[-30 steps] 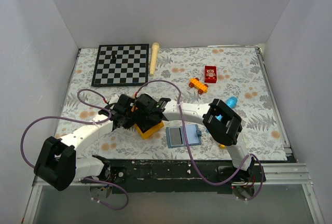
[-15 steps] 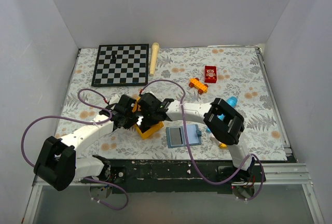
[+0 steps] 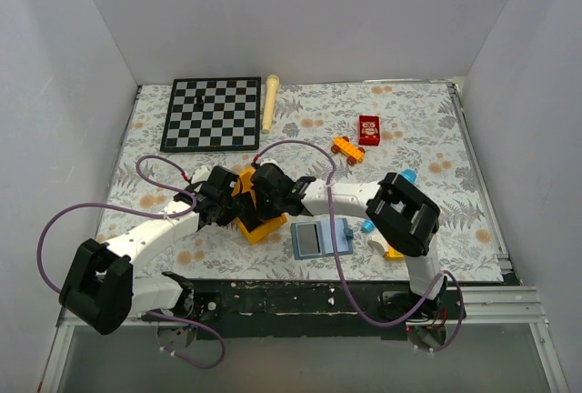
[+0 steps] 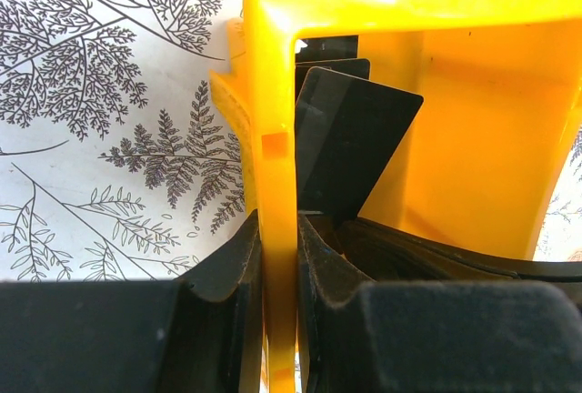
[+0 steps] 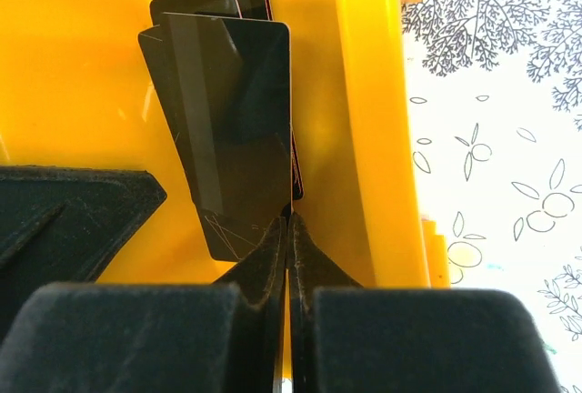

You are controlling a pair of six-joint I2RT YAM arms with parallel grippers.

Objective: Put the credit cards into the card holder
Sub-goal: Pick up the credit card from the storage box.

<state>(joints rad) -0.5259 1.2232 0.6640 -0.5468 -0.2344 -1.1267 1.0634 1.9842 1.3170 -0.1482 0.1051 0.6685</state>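
Observation:
A yellow bin (image 3: 261, 222) stands left of the card holder (image 3: 332, 237), which lies open and flat on the cloth. At least three black credit cards lean inside the bin: the front one (image 5: 232, 120) and the others behind it (image 5: 214, 0); the front card (image 4: 350, 147) shows in the left wrist view too. My left gripper (image 4: 278, 229) is shut on the bin's side wall (image 4: 275, 138). My right gripper (image 5: 288, 225) reaches into the bin, shut on the front card's right edge. In the top view both grippers, left (image 3: 227, 204) and right (image 3: 273, 195), crowd over the bin and the cards show between them.
A chessboard (image 3: 211, 113) and a wooden stick (image 3: 270, 102) lie at the back left. A red box (image 3: 369, 129) and an orange toy car (image 3: 346, 148) sit behind the right arm. A blue toy (image 3: 406, 176) peeks out past the right elbow. White walls stand on three sides.
My right gripper closed from open onto the front card's edge, reaching slightly deeper into the bin. The right elbow swung toward the right and front. The left arm stayed still.

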